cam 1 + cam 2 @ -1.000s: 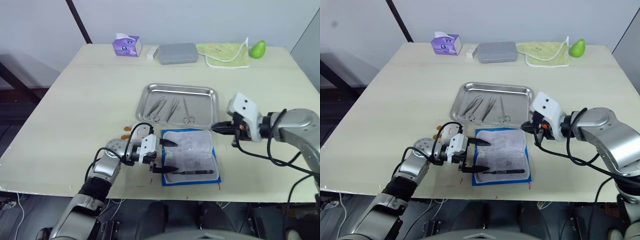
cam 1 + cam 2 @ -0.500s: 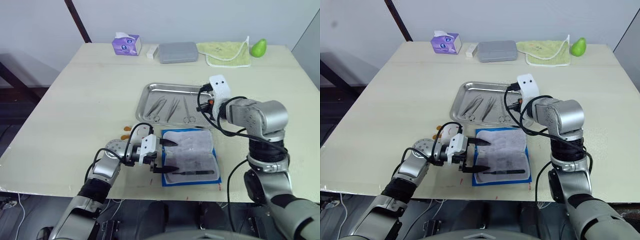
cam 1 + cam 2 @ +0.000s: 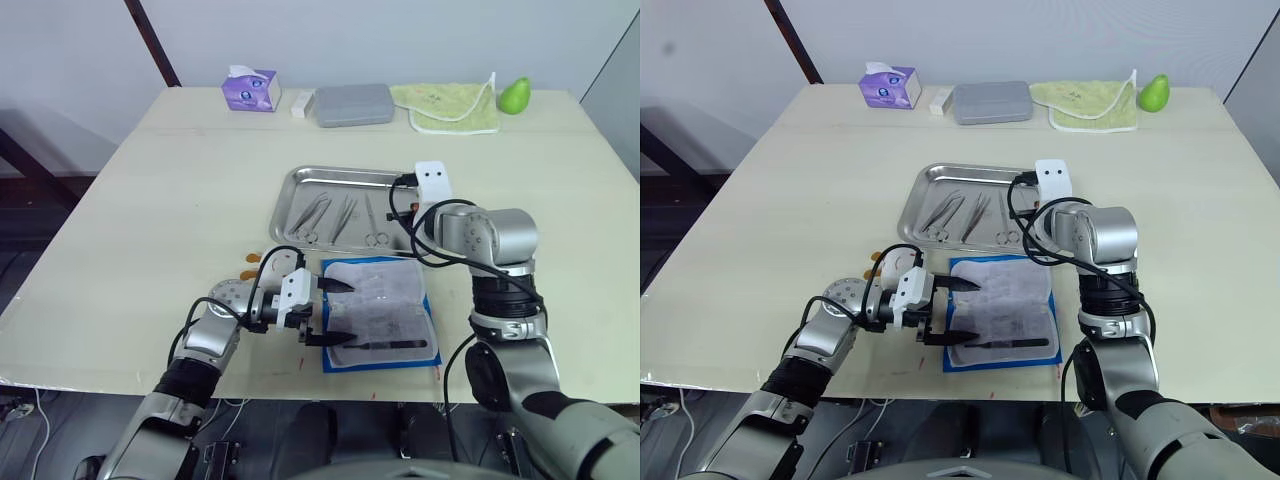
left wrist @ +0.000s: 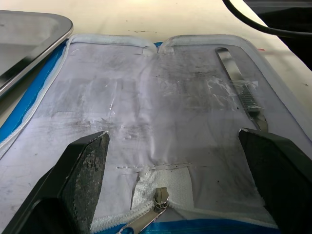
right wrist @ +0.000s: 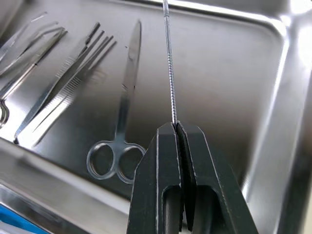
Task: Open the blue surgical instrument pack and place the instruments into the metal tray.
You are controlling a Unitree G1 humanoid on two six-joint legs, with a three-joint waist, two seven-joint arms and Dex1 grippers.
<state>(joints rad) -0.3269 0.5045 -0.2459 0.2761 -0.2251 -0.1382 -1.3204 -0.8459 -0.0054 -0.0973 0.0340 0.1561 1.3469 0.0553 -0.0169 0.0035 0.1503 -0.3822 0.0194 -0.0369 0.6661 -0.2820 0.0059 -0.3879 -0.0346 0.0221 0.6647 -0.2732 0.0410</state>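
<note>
The blue surgical instrument pack (image 3: pixel 380 312) lies open near the table's front edge, its whitish inner sheet (image 4: pixel 146 97) facing up. One slender instrument (image 3: pixel 385 344) still lies in it along the near side. My left gripper (image 3: pixel 338 312) is open at the pack's left edge, one finger (image 4: pixel 78 185) on each side of the zipper end. The metal tray (image 3: pixel 290 190) sits just behind the pack and holds scissors (image 5: pixel 124 122), tweezers (image 5: pixel 73 78) and forceps (image 3: pixel 315 212). Over the tray's right part, my right gripper (image 5: pixel 176 127) is shut on a thin metal probe (image 5: pixel 169 58).
Along the far edge stand a purple tissue box (image 3: pixel 250 90), a matte grey case (image 3: pixel 353 104), a green cloth (image 3: pixel 445 108) and a green pear (image 3: pixel 515 96). Small orange bits (image 3: pixel 250 260) lie left of the pack.
My right arm has swung from the right of the pack to above the tray's right part. The left gripper and the pack have stayed put.
</note>
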